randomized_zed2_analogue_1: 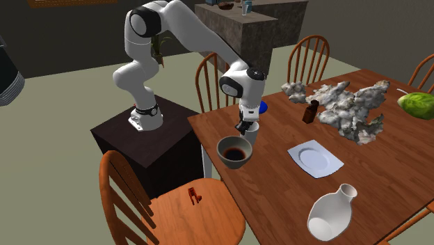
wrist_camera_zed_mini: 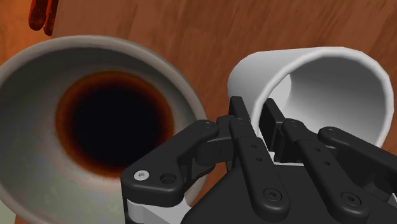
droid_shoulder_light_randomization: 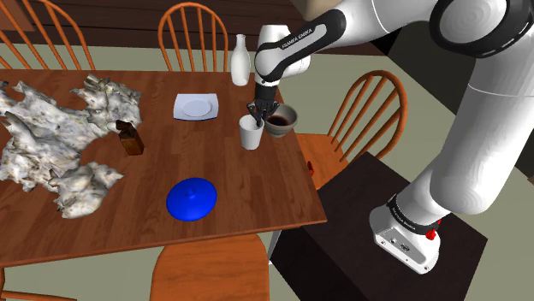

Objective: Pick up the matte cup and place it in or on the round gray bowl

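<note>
A white cup (droid_shoulder_light_randomization: pixel 250 134) stands upright on the wooden table (droid_shoulder_light_randomization: pixel 231 180), close beside a round grey bowl (droid_shoulder_light_randomization: pixel 281 120) with a dark brown inside. My black gripper (droid_shoulder_light_randomization: pixel 259 117) comes down onto the cup's rim on the side nearest the bowl. In the wrist view the gripper (wrist_camera_zed_mini: pixel 257 114) is shut on the cup's wall (wrist_camera_zed_mini: pixel 331 83), one finger inside and one outside. The bowl (wrist_camera_zed_mini: pixel 38 146) lies right next to the fingers. In the second exterior view the cup (randomized_zed2_analogue_1: pixel 250 132) stands just behind the bowl (randomized_zed2_analogue_1: pixel 234 152), under the gripper (randomized_zed2_analogue_1: pixel 245 127).
A white square plate (droid_shoulder_light_randomization: pixel 196 106) and a white vase (droid_shoulder_light_randomization: pixel 240 60) stand farther back. A blue dish (droid_shoulder_light_randomization: pixel 192 199), a brown bottle (droid_shoulder_light_randomization: pixel 129 138) and a large crumpled pale mass (droid_shoulder_light_randomization: pixel 51 141) lie toward the shoulder view's left. Wooden chairs (droid_shoulder_light_randomization: pixel 368 103) ring the table.
</note>
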Robot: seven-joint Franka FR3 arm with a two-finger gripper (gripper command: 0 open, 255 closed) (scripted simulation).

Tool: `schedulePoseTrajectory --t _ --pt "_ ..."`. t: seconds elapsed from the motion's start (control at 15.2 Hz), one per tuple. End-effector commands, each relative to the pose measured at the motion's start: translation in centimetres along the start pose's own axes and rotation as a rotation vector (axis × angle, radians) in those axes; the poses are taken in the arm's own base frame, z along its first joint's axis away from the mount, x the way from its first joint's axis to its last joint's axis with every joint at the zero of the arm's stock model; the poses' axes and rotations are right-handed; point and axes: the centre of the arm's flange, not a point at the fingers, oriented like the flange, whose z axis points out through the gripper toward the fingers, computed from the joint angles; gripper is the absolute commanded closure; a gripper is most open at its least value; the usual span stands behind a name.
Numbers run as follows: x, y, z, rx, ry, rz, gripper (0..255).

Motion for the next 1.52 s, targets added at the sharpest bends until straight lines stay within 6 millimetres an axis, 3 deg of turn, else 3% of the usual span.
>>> schedulePoseTrajectory --t 0.0,0.26,1.45 --pt "0.0 0.0 0.0 0.000 -0.001 0.000 255" --pt "0.0 0.0 0.0 0.000 -0.001 0.000 255" --pt "-1.4 -1.0 -9.3 0.000 -0.001 0.000 255"
